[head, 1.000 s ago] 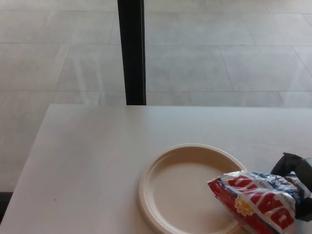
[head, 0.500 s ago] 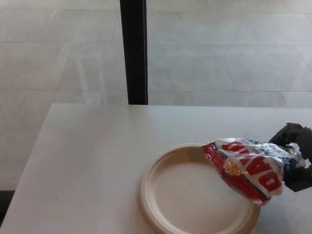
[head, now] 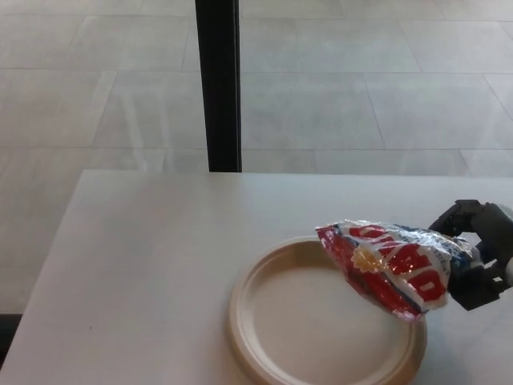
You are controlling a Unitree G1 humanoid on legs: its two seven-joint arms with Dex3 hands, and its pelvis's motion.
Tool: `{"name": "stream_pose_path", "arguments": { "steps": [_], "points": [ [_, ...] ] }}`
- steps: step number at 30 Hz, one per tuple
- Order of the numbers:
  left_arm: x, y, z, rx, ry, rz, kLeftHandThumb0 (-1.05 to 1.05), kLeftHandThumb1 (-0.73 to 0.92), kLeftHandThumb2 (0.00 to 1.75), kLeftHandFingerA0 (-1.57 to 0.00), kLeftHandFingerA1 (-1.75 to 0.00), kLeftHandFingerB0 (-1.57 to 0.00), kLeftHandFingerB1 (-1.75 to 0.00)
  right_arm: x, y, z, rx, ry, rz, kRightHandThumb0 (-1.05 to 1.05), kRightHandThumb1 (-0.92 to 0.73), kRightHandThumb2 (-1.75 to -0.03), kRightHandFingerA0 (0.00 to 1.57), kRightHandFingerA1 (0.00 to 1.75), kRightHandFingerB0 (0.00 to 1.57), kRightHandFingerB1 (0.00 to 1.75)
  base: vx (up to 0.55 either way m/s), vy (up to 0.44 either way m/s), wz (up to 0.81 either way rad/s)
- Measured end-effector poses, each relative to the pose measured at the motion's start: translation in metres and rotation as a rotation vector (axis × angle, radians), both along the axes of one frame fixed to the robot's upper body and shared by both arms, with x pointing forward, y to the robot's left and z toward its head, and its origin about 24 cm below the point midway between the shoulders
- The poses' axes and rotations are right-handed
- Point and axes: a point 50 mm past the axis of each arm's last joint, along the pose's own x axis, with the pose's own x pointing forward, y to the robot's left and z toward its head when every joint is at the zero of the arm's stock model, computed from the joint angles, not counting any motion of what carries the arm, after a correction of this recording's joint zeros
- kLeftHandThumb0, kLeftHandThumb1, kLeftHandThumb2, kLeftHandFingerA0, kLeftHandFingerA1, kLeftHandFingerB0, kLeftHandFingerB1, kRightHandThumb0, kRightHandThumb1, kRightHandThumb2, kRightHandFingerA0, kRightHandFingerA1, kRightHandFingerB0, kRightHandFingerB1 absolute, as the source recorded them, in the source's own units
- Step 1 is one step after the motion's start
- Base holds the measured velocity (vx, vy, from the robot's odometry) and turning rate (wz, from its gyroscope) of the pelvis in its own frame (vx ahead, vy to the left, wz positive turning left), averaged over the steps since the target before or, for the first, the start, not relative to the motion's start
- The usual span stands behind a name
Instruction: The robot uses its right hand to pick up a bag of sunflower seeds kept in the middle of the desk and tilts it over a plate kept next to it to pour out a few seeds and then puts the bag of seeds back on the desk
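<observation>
Head view: the bag [head: 390, 265] is held in the air by the right hand [head: 479, 253], whose black fingers [head: 458, 216] are closed around its right end near the worktop's [head: 144, 265] right edge. The bag is tilted over the right part of the plate [head: 264, 337], its left end nearest the plate's far rim. The left hand is not seen.

Right hand [head: 481, 253] holds seed bag [head: 389, 265] tilted over plate [head: 272, 353].
</observation>
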Motion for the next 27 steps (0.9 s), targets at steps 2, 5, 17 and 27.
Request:
{"name": "stream_pose_path", "arguments": {
  "steps": [2, 5, 17, 27],
  "points": [
    [0.000, 0.000, 0.000, 0.001, 0.000, -0.001, -0.93, 0.92, 0.96, -0.10, -0.77, -0.06, -0.62, 0.000, 0.003, 0.000, -0.033, 0.005, 0.012, -0.39, -0.62, -0.96, 0.94, 1.75, 0.78, 1.61, 0.00, 0.000, 0.00],
    [0.000, 0.001, 0.001, 0.006, -0.004, -0.004, -0.91, 0.92, 0.94, -0.10, -0.77, -0.06, -0.63, 0.005, 0.008, 0.008, -0.096, -0.015, 0.028, -0.39, -0.59, -0.97, 0.95, 1.75, 0.87, 1.05, 0.00, 0.000, 0.00],
    [0.002, 0.004, 0.005, 0.018, -0.010, -0.016, -0.93, 0.84, 1.30, -0.14, -0.74, -0.15, -0.64, 0.023, 0.015, 0.046, -0.346, -0.123, 0.062, -0.41, -0.64, -0.92, 0.96, 1.75, 0.74, 1.63, 0.00, 0.000, 0.00],
    [0.004, 0.007, 0.008, 0.035, -0.006, -0.030, -0.94, 0.85, 1.33, -0.18, -0.75, -0.13, -0.63, 0.026, 0.017, 0.065, -0.441, -0.200, 0.091, -0.44, -0.60, -0.97, 0.96, 1.75, 0.71, 1.45, 0.00, 0.000, 0.00]
  ]
}}
